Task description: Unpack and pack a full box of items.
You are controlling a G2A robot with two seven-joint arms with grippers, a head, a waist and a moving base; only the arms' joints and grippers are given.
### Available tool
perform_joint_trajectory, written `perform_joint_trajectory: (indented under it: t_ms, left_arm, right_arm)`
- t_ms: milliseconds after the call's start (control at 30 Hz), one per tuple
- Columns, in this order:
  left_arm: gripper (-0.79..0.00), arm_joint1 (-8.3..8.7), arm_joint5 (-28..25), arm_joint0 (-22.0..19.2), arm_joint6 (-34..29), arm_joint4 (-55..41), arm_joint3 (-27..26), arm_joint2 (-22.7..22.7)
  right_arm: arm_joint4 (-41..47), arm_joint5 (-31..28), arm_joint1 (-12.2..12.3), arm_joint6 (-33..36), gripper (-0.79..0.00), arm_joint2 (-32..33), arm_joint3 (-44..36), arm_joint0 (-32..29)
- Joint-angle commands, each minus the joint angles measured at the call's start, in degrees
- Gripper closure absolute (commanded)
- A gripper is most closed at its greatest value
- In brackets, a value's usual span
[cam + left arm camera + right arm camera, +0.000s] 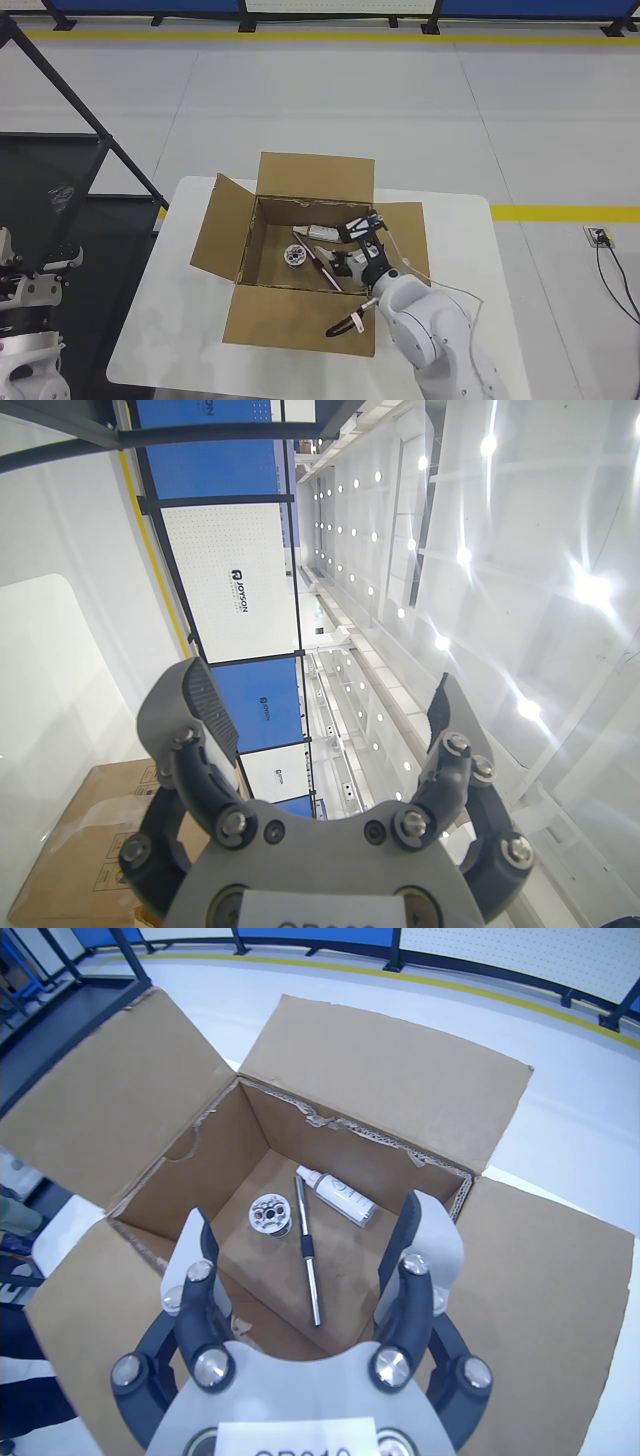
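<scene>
An open cardboard box (300, 318) stands on the white table (175, 320), all flaps folded out. On its floor lie a metal spool (270, 1219), a thin metal rod (307, 1250) with a black grip, and a white spray bottle (342, 1195). In the top view the spool (296, 256), the rod (326, 268) and the bottle (322, 232) lie close together. My right gripper (306, 1210) hangs open above the box's right half (365, 245), holding nothing. My left gripper (317, 675) is open and empty, pointing up at the ceiling, with a cardboard box side (85, 840) beside it.
A black metal frame (70, 150) with a dark shelf stands off the table's left side. A thin cable (440, 292) runs along the right arm. Bare table lies left of the box and in front of it.
</scene>
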Motion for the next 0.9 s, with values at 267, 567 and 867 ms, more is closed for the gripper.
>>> perform_joint_trajectory:
  t_ms: [267, 567, 867]
  left_arm:
    - [-0.785, 0.0, 0.0, 0.0, 0.0, 0.0, 0.0, 0.0]
    - [-0.785, 0.05, 0.5, 0.2, -0.4, 1.2, -0.3, 0.3]
    - [-0.785, 1.28, 4.8, -2.8, -13.8, 12.5, -1.1, 6.8]
  right_arm:
    - [-0.1, 0.3, 0.0, 0.0, -0.785, -0.1, 0.3, 0.5]
    - [1.6, 0.0, 0.0, -2.1, -0.785, 0.2, -0.6, -0.2]
    - [14.0, -1.7, 1.0, -4.4, -0.785, 9.8, -12.1, -6.0]
